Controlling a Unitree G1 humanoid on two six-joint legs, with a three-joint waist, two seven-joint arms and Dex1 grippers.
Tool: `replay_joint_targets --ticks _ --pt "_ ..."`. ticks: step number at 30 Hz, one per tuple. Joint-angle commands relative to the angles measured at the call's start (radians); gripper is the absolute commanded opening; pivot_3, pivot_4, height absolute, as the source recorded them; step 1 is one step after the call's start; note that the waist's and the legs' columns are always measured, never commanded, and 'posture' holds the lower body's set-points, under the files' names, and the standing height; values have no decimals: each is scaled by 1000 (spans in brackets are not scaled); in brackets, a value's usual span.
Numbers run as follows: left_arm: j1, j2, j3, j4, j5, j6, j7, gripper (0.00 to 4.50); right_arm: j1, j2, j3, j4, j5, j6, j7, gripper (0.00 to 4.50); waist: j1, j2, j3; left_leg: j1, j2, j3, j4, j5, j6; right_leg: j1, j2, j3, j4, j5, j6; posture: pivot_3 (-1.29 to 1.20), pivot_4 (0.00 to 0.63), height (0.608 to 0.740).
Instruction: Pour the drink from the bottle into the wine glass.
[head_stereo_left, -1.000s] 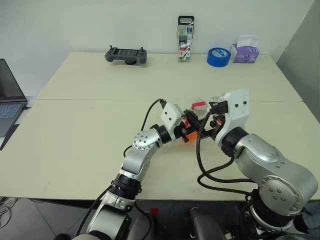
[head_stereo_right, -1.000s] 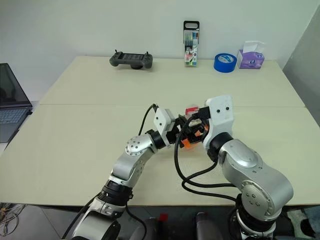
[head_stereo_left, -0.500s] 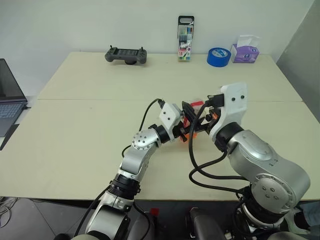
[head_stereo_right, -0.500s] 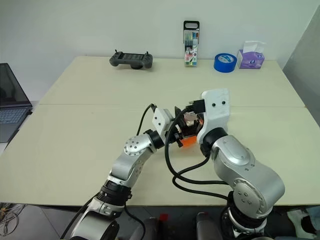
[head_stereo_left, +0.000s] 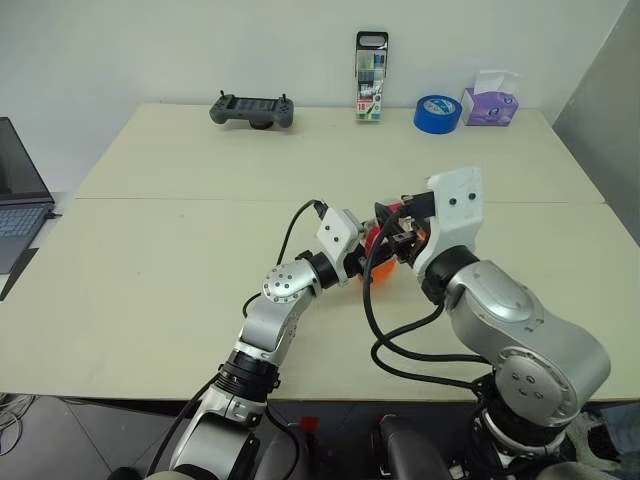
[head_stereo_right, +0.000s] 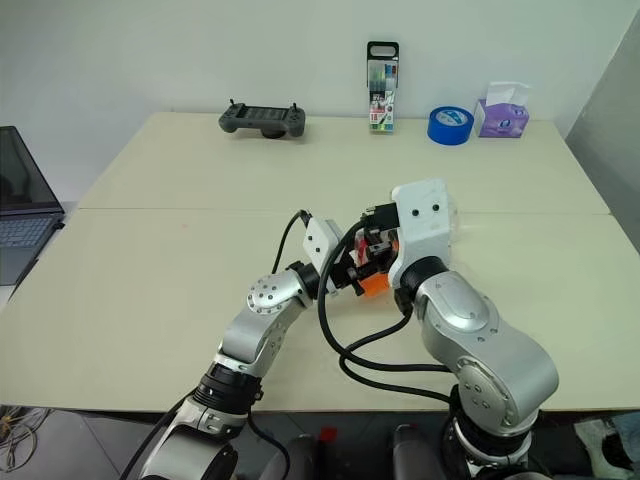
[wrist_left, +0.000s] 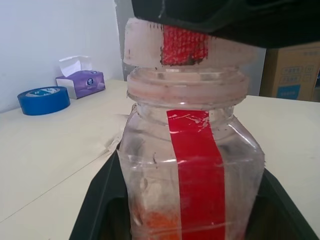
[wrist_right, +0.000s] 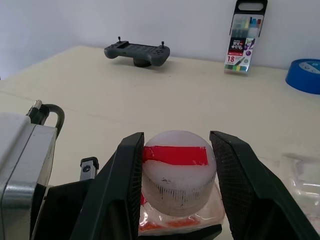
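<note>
My left gripper (wrist_left: 190, 217) is shut on the bottle (wrist_left: 192, 165), holding it upright just above the table (head_stereo_left: 170, 260) near the middle. The bottle is clear plastic with a red strip, and a little orange drink (wrist_left: 155, 222) sits at its bottom. Its pale cap (wrist_right: 175, 172) carries a red band. My right gripper (wrist_right: 176, 145) reaches over the top, and its black fingers (wrist_right: 125, 175) press on both sides of the cap. A clear glassy shape (wrist_right: 300, 172), likely the wine glass, shows just beyond the bottle, mostly hidden behind my right wrist.
Along the table's far edge stand a black game controller (head_stereo_left: 252, 109), a tall marker case (head_stereo_left: 371, 78), a blue tape roll (head_stereo_left: 437, 113) and a purple tissue box (head_stereo_left: 489, 102). A laptop (head_stereo_left: 18, 195) sits off the left edge.
My right gripper has shifted left over the bottle's top and its fingers have closed in on the cap. The left arm and the bottle stayed still.
</note>
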Motion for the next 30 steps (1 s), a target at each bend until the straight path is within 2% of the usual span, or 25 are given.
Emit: replay_joint_targets --ticks 1,9,13,15,17,21,23,28,29,30 --pt "-12 -2 15 -53 0 -20 4 1713 -54 -18 -44 -25 10 -31 51 1730 0 0 0 0 0 0 0 0 0 0 0 0 0 0 0 0 150 740" --pt "-8 -2 16 -57 1 -9 -1 1712 -148 2 -276 -13 128 -86 178 1725 0 0 0 0 0 0 0 0 0 0 0 -1 0 0 0 0 150 740" --pt "-8 0 19 -55 0 -10 -5 1712 -144 29 -403 -1 127 -84 129 1724 1 0 0 -1 0 0 0 0 0 0 0 -1 -1 2 -4 0 150 740" --pt "-9 -3 23 -54 -3 -14 -4 1712 1 -29 -422 12 39 -111 87 1724 3 0 0 -1 0 0 -1 0 0 0 0 -1 -1 2 -4 0 150 740" --pt "-13 -10 29 -56 -6 -12 6 1712 213 -83 -422 42 -60 -199 58 1723 17 -2 -1 -2 -1 -1 -1 0 0 2 -1 -2 -4 2 -4 0 150 740" --pt "-16 -19 33 -69 -9 -2 15 1712 455 -27 -444 144 -111 -373 47 1723 9 0 -1 -7 -2 3 -1 0 0 -6 -3 2 -1 2 -3 0 150 740" --pt "-18 -20 35 -70 -8 -1 17 1711 505 11 -439 209 -121 -441 44 1723 -2 1 -1 -7 -2 5 -1 0 0 -9 -4 4 2 2 -3 0 150 740" --pt "-36 -20 57 -51 -7 -1 30 1710 516 15 -399 280 -143 -501 39 3355 -9 1 -1 -4 1 6 -1 2 2 -8 3 4 3 1 0 0 150 740" --pt "-43 -19 67 -42 -8 1 37 1710 509 11 -399 279 -147 -497 32 3845 -8 1 -1 -4 1 6 -1 3 4 -7 3 3 3 1 -1 0 150 740" --pt "-49 -17 76 -33 -8 2 44 1710 503 8 -401 276 -148 -491 29 4076 -8 1 -1 -4 1 6 -1 3 4 -7 4 2 3 1 -1 0 150 740"
